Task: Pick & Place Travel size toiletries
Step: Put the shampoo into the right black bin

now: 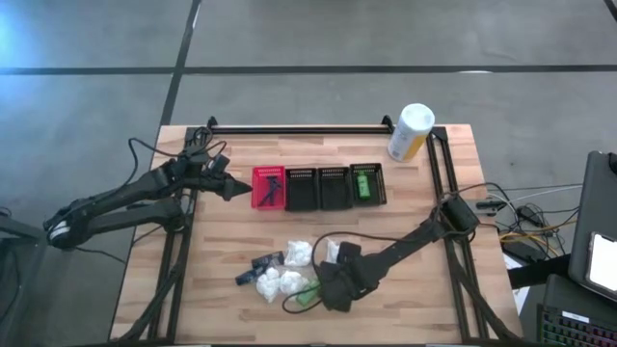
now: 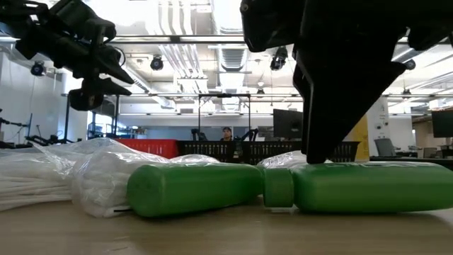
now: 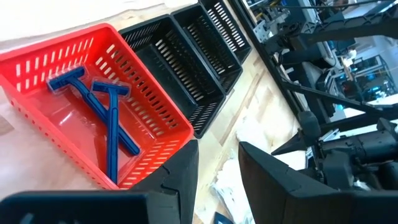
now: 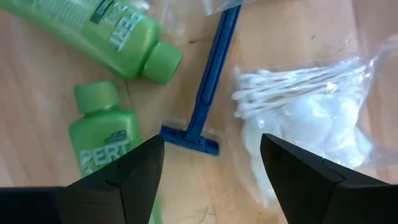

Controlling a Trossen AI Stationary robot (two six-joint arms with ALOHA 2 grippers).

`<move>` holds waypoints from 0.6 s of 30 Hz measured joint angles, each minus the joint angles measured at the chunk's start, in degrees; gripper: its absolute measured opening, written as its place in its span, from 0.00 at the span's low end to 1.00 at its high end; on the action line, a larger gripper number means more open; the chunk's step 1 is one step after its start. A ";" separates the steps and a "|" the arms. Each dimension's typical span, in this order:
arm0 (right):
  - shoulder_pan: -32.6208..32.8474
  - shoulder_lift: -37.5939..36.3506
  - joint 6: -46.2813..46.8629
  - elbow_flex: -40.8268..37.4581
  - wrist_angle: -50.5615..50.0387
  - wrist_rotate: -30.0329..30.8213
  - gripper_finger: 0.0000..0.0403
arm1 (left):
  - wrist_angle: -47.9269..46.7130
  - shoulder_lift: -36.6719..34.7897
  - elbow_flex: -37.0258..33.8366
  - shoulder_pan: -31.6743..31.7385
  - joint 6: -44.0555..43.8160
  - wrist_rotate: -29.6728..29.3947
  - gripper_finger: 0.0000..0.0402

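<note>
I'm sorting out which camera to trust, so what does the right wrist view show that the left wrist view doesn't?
Only the right wrist view shows two green bottles lying cap to cap, a blue razor on the wood between the open right gripper, and a bag of cotton swabs. Only the left wrist view shows the red basket holding two blue razors, the black baskets beside it, and the left gripper. Both show the wooden table.

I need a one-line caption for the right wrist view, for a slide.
Right tool, open, above a blue razor, two green bottles and a bag of cotton swabs.
</note>
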 joint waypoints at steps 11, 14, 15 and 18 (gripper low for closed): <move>-0.24 -0.03 -0.04 0.00 2.35 1.94 0.71 | 0.00 0.00 0.00 0.01 0.19 -0.02 0.30; -0.24 -0.05 -0.04 0.02 2.53 1.98 0.73 | 0.00 0.00 0.00 0.02 0.17 -0.04 0.30; -0.24 -0.05 -0.01 0.01 2.53 2.06 0.73 | 0.00 0.00 0.00 0.02 0.17 -0.03 0.30; -0.24 -0.05 0.27 0.02 2.55 2.08 0.73 | 0.00 0.00 0.00 0.02 0.15 -0.04 0.30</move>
